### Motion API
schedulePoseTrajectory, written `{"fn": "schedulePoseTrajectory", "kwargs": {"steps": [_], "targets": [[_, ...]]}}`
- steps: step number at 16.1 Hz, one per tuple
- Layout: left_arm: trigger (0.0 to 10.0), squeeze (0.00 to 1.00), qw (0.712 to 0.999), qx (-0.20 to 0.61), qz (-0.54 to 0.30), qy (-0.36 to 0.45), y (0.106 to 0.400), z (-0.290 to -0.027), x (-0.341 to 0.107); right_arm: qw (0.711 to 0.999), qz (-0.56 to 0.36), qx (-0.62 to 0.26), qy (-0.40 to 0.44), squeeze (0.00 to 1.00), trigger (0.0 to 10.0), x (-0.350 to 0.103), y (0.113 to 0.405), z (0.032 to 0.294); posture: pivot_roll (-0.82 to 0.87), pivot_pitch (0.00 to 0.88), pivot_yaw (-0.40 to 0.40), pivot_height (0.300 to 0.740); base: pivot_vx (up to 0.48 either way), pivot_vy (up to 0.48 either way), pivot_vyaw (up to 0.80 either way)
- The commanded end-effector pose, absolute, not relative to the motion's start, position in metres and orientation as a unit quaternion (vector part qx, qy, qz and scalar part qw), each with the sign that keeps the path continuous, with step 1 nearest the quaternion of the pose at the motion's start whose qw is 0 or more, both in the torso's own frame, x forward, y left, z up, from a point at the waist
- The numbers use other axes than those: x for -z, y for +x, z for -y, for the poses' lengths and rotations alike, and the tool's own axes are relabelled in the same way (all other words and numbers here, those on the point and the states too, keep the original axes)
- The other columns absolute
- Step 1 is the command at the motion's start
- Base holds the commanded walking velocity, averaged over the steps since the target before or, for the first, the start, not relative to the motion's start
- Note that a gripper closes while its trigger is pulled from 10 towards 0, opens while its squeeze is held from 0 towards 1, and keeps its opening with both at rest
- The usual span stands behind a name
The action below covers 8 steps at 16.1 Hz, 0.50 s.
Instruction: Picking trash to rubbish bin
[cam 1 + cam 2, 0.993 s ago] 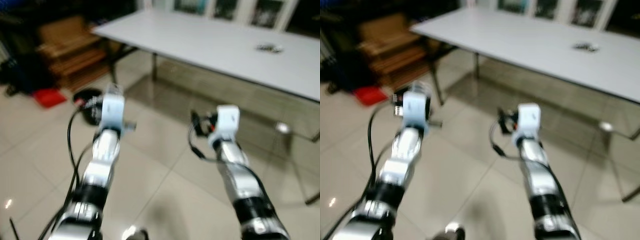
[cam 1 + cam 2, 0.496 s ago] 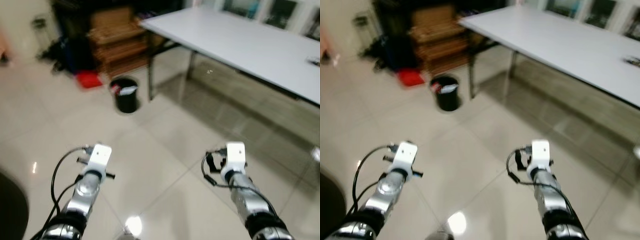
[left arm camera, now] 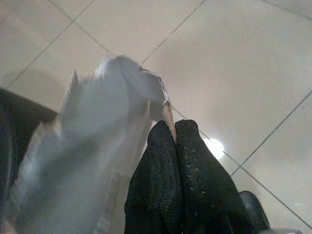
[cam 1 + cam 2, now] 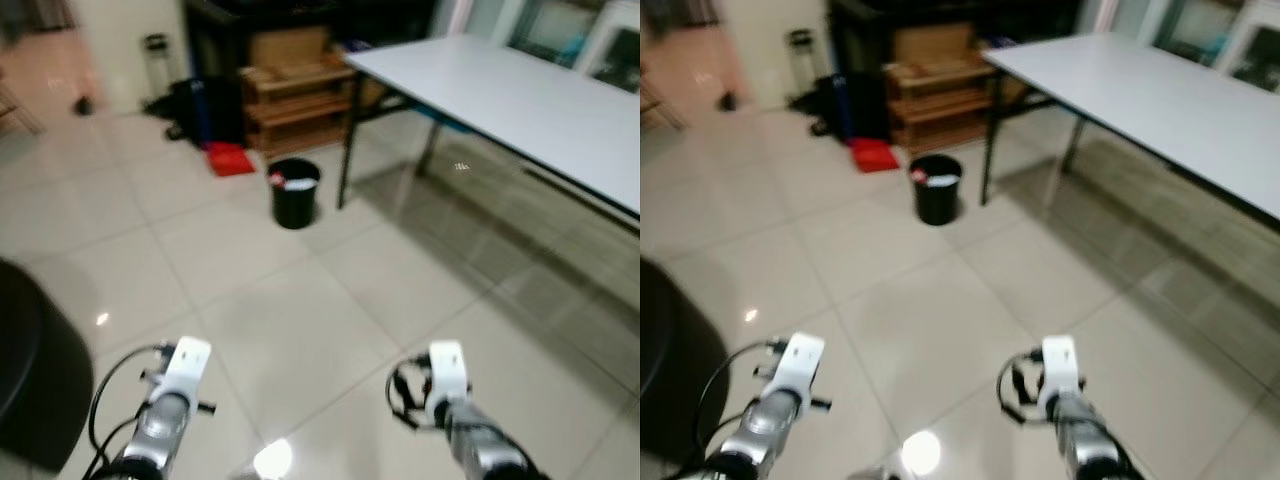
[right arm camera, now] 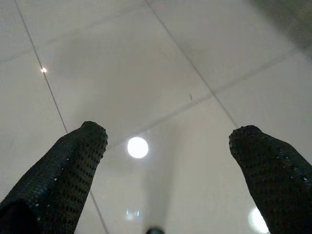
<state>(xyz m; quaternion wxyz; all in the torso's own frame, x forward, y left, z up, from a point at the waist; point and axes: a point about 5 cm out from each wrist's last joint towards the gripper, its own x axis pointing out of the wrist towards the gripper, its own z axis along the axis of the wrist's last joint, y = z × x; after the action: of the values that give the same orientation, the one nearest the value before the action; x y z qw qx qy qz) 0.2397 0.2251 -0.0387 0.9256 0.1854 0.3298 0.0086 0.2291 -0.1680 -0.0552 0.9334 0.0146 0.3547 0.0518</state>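
Down by the robot, the left gripper (image 3: 171, 139) is pinched tight on a crumpled white paper (image 3: 92, 141) (blurred), while the right gripper (image 5: 168, 141) hangs spread over the tiled floor (image 4: 300, 330). Farther off, a black bin (image 4: 295, 193) stands beside the white table's (image 4: 500, 90) leg.

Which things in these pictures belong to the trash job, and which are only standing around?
Belong to the job:
- white paper trash, pinched in the left gripper
- black rubbish bin on the floor beside the table leg

Only standing around:
- white table
- wooden crates
- red item on the floor
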Motion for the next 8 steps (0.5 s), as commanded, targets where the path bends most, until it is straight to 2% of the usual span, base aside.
{"fn": "schedulePoseTrajectory", "kwargs": {"steps": [1,8], "targets": [[10.0,0.0,0.923,0.005,-0.339,0.183,0.235,-0.22,0.044,0.925,-0.377,-0.043,0.009,0.0,10.0,0.062,0.22,0.173,-0.02,0.045,-0.034,0.74,0.48,0.0,0.0],[10.0,0.0,0.92,-0.004,-0.349,0.177,0.225,-0.226,0.049,0.91,-0.414,-0.029,0.009,0.0,10.0,0.076,0.196,0.174,-0.01,0.029,-0.033,0.74,0.48,0.0,0.0]]}}
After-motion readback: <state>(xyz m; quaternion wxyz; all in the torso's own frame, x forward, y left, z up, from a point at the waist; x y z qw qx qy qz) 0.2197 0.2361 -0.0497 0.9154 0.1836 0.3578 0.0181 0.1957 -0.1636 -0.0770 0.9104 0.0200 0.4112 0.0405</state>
